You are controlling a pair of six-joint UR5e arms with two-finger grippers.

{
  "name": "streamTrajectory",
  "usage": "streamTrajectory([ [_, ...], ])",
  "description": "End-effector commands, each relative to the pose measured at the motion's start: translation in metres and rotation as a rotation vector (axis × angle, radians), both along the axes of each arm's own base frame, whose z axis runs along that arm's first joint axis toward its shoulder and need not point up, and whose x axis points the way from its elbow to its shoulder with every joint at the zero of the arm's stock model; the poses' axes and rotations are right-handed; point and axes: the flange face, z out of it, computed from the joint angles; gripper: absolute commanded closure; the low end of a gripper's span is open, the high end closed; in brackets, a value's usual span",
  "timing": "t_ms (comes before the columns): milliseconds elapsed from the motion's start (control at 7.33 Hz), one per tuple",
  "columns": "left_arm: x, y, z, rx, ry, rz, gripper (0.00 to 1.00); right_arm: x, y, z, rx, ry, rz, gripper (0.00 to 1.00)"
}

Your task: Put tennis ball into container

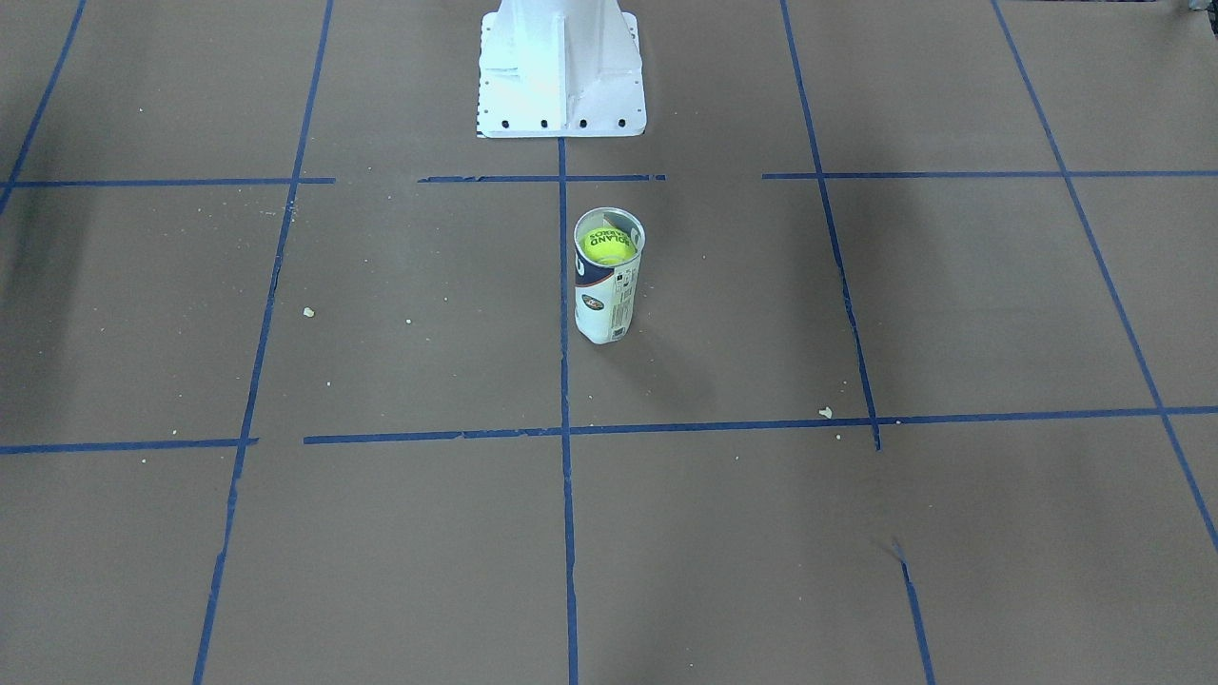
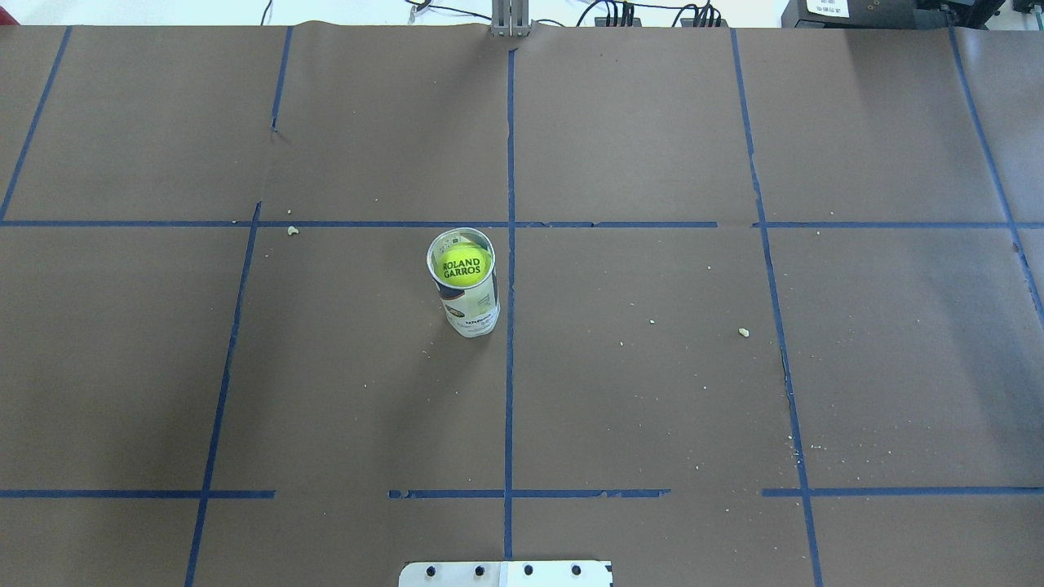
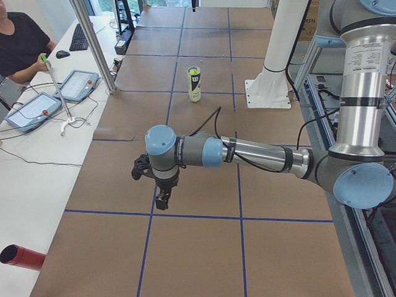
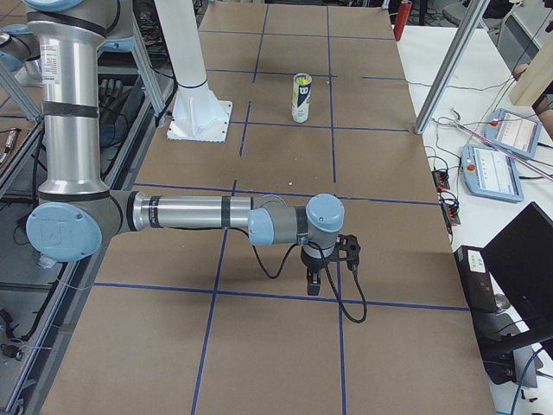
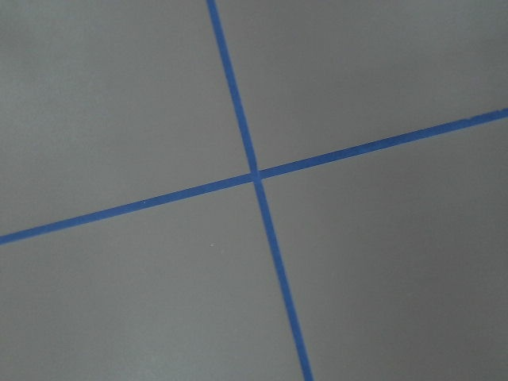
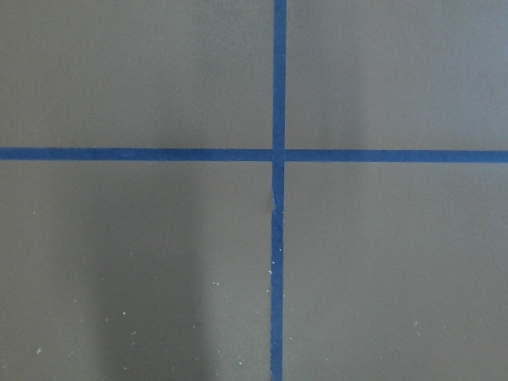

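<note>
Ball position: tennis ball (image 2: 466, 265) seated inside the container (image 2: 471, 311), just below the open rim, lettering upward; task judged as good as done.
Container position: upright on the counter (image 2: 652, 367), just beside the middle blue tape line, in front of the white pedestal (image 1: 561, 76), well apart from both arms.
Ball handling: probably light, felt-covered and grippy, springy under a squeeze, quick to roll if let loose. Best pinched across the widest girth; reachable now only from above, through the mouth.
Container handling: thin clear plastic, likely light, smooth-walled and easy to tip or dent. Best taken round the labelled middle of the wall with a gentle pinch.
Ball writing: "ROLAND GARROS" in dark capitals, legible from overhead.
Container label: white and navy, with a barcode and a small dark oval logo; fine print too small to read.
Left tool (image 3: 162, 201): low over a tape line, far from the container; open.
Right tool (image 4: 314, 284): likewise low near a tape line at the other end; open.
</note>
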Motion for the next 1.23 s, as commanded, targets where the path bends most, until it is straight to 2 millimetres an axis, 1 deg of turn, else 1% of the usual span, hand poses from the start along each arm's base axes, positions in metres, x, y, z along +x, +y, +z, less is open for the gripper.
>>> streamTrajectory([
  [0,0.0021,0.0065,0.0307,-0.025,0.037,-0.005,0.0,0.0002,0.0,-0.0001,0.0,0.0,0.0,0.0],
  [273,0.0011,0.0066,0.0291,-0.027,0.034,-0.009,0.0,0.0002,0.0,-0.0001,0.0,0.0,0.0,0.0],
  [1091,0.0008,0.011,0.0387,-0.058,0.029,-0.013,0.0,0.0002,0.0,-0.0001,0.0,0.0,0.0,0.0],
])
